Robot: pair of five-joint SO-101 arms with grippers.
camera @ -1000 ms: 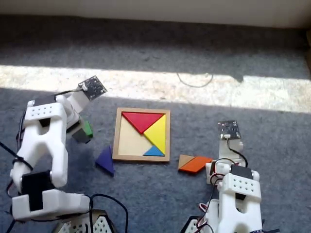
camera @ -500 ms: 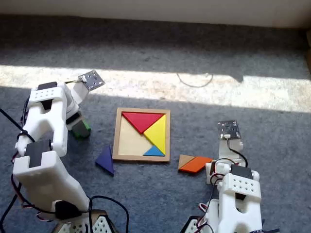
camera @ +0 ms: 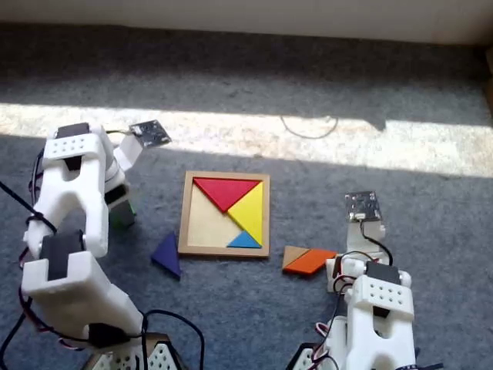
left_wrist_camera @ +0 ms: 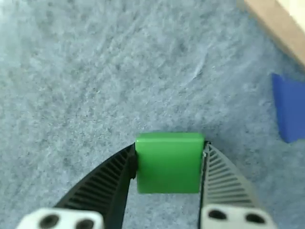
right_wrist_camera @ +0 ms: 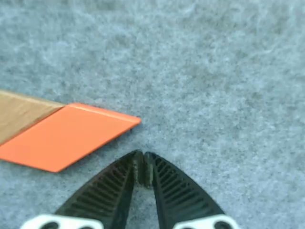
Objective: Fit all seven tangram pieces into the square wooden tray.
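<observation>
The square wooden tray lies mid-carpet and holds a red triangle, a yellow triangle and a small light-blue triangle. My left gripper is shut on a green square piece, which peeks out under the left arm, left of the tray. A dark blue triangle lies off the tray's near left corner; its edge appears in the left wrist view. An orange parallelogram and a tan triangle touch right of the tray. My right gripper is shut and empty beside the parallelogram.
Grey carpet covers the floor, with a sunlit band beyond the tray. A thin wire loop lies in that band. The tray's wooden corner shows in the left wrist view.
The left arm has barely shifted, turning its wrist a little and closing its open gripper on the green square. The right arm has kept still.
</observation>
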